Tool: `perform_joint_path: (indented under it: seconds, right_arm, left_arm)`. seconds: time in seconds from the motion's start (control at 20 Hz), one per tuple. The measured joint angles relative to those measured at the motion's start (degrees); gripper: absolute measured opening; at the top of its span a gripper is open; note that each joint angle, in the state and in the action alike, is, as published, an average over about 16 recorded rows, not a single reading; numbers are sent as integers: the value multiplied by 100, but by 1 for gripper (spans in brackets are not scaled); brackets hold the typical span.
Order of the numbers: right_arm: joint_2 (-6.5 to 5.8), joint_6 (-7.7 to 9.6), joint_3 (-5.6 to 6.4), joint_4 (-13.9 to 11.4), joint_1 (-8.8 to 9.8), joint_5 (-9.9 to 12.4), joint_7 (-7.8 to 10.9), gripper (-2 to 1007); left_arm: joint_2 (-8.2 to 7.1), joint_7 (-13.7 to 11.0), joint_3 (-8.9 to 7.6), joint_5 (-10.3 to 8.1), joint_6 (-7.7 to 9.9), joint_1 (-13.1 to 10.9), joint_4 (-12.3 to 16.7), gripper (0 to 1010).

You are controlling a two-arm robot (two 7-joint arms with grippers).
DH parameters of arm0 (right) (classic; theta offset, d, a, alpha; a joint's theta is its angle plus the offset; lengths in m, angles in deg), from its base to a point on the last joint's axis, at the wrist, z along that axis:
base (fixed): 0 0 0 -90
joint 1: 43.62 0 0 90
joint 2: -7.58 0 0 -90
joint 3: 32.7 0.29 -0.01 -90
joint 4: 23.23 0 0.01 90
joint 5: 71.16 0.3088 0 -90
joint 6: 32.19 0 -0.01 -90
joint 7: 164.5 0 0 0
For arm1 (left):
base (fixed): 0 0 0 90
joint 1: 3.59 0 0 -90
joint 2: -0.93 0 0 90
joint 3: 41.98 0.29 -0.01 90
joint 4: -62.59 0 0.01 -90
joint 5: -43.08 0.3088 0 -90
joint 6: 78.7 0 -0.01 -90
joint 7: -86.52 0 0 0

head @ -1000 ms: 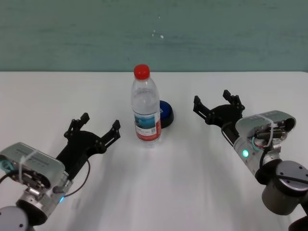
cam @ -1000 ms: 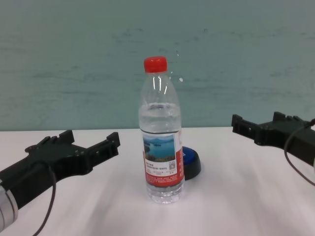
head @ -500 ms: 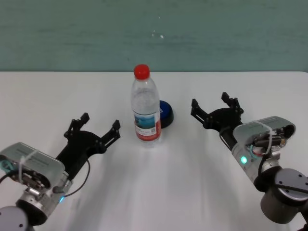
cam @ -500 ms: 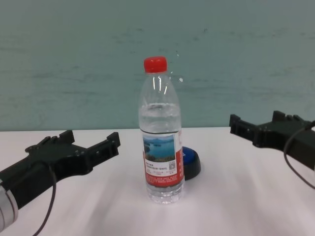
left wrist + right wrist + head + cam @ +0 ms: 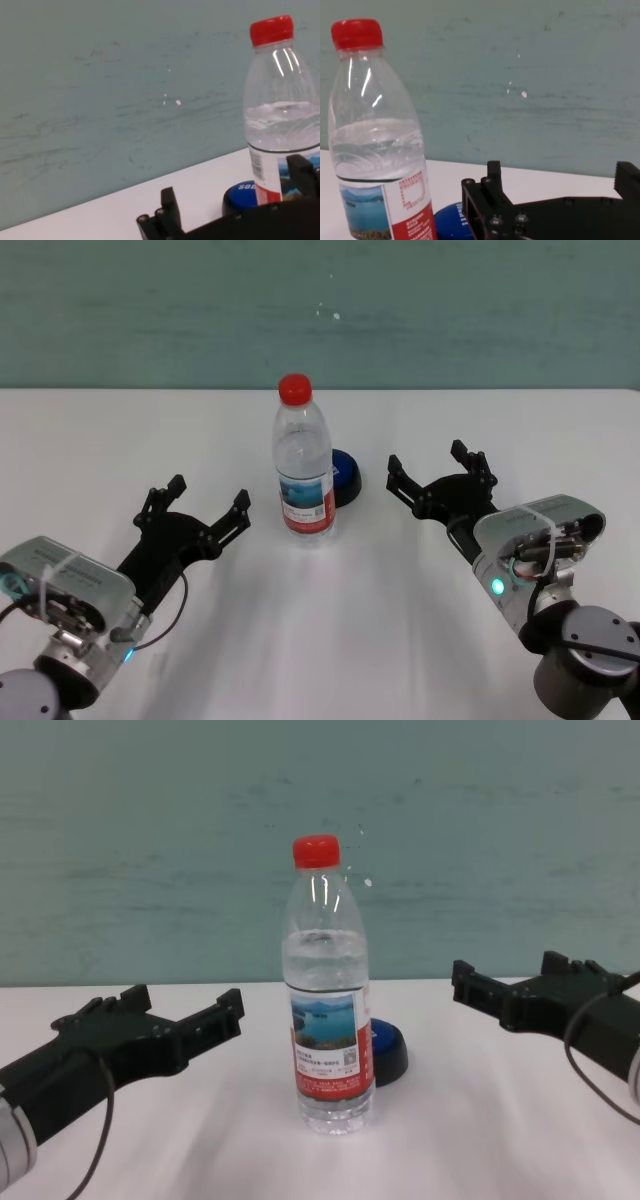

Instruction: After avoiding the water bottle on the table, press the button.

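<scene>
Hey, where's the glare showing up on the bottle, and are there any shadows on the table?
Chest view: bright vertical streaks on the bottle shoulder under the cap, and a soft shadow on the table at its base. Right wrist view: similar streaks on the bottle's shoulder. Head view: only faint, diffuse shadows on the table.

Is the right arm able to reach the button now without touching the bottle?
Probably yes. The button sits behind and right of the water bottle, and the open right gripper faces that exposed side.

water bottle (image 5: 303, 471) fronts button (image 5: 345, 477); bare table (image 5: 420, 580) to its right.
</scene>
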Motion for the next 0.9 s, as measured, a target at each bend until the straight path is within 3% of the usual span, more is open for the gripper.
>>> perform_joint_path:
  seconds: [0.9]
  right_arm:
    - [110,-168,-113,-48,192,-232,35,1004]
  left_arm:
    - [0,0,0,0,0,0,0,1010]
